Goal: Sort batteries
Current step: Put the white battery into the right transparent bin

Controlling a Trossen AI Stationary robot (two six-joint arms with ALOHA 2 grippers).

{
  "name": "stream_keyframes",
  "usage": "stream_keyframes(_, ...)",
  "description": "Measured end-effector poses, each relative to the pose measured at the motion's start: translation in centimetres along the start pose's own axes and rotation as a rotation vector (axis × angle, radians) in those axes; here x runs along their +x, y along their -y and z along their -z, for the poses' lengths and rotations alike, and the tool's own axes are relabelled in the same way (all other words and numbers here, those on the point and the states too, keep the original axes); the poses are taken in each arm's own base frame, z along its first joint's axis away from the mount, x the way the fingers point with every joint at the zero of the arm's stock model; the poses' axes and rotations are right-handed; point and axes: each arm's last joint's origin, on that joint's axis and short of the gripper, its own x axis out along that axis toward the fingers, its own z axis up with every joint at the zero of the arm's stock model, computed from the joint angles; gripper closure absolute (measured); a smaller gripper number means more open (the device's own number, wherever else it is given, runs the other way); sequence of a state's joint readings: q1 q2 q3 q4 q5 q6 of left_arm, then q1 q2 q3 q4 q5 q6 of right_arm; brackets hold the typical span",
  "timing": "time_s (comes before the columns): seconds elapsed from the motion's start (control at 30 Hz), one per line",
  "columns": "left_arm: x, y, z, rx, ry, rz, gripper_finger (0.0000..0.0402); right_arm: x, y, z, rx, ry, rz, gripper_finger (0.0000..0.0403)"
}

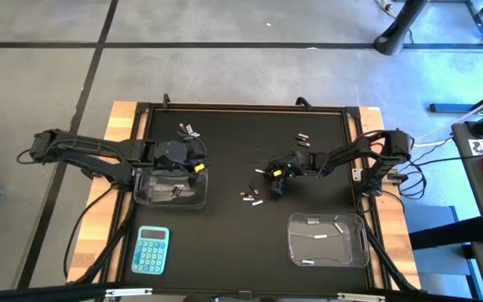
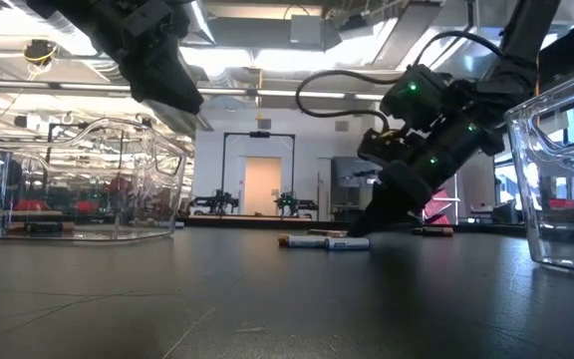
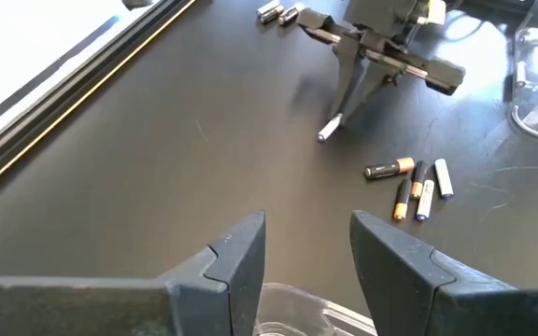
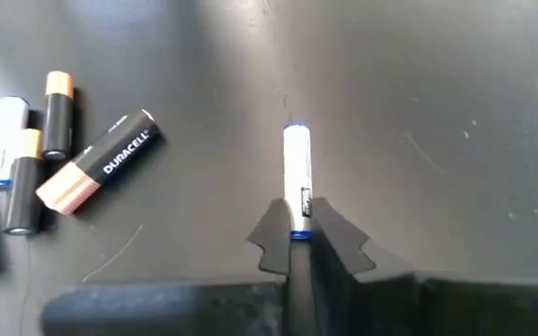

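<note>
My right gripper [image 4: 299, 245] is low over the middle of the black mat [image 1: 277, 176], shut on a silvery-white battery [image 4: 297, 173]. A small cluster of loose batteries [image 4: 101, 159], dark copper-ended and white ones, lies flat on the mat beside it [image 1: 250, 197]. More loose batteries lie near the far edge [image 1: 189, 130] [image 1: 303, 140]. My left gripper [image 3: 306, 247] is open and hovers above the far rim of the left clear tub [image 1: 170, 191], which holds dark batteries. The right clear tub [image 1: 327, 239] holds white ones. My right gripper pinches the white battery by one blue-ringed end [image 4: 298, 231], between the tips of its two fingers [image 3: 348, 93]. The fingers slant down from the table's right and lie along the battery. The battery sticks out ahead of the fingertips, its free end [image 3: 325, 133] down at the mat.
A blue calculator [image 1: 151, 250] lies on the mat at the near left corner. The mat has a raised black frame [image 1: 241, 106]. Between the two tubs the mat has loose batteries on it. Cables run along the right edge [image 1: 392, 172].
</note>
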State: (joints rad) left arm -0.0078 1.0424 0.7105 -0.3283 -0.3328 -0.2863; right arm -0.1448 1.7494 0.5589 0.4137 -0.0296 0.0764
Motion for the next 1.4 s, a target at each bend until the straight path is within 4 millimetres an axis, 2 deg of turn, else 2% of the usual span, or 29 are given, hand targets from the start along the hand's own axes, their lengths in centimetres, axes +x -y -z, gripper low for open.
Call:
stream_keyframes(0.17, 0.2, 0.2, -0.2, 0.047, 0.022, 0.024, 0.0254, 0.0, -0.3, -1.4, 0.014, 0.160, -0.066, 0.0384)
stream_keyframes(0.33, 1.4, 1.0, -0.9, 0.165, 0.089, 0.089, 0.0254, -0.2, -1.0, -4.3, -0.031, 0.318, -0.097, 0.0390)
stream_keyframes(0.43, 2.8, 1.9, -1.4, 0.250, 0.153, 0.152, 0.0251, -0.3, -2.2, -6.6, -0.101, 0.395, -0.126, 0.0387)
stream_keyframes(0.63, 5.7, 2.8, -1.3, 0.353, 0.183, 0.243, 0.0208, -0.8, -4.9, -9.4, -0.220, 0.487, -0.170, 0.0390)
stream_keyframes(0.8, 6.6, 3.3, -0.4, 0.384, 0.130, 0.270, 0.0185, -1.1, -5.5, -10.3, -0.229, 0.491, -0.174, 0.0387)
stream_keyframes(0.9, 6.5, 3.7, -0.3, 0.391, 0.134, 0.283, 0.0196, -1.1, -5.5, -10.3, -0.227, 0.482, -0.167, 0.0389)
stream_keyframes(1.4, 6.5, 3.6, 0.1, 0.382, 0.093, 0.267, 0.0317, -1.1, -5.4, -10.4, -0.227, 0.488, -0.166, 0.0385)
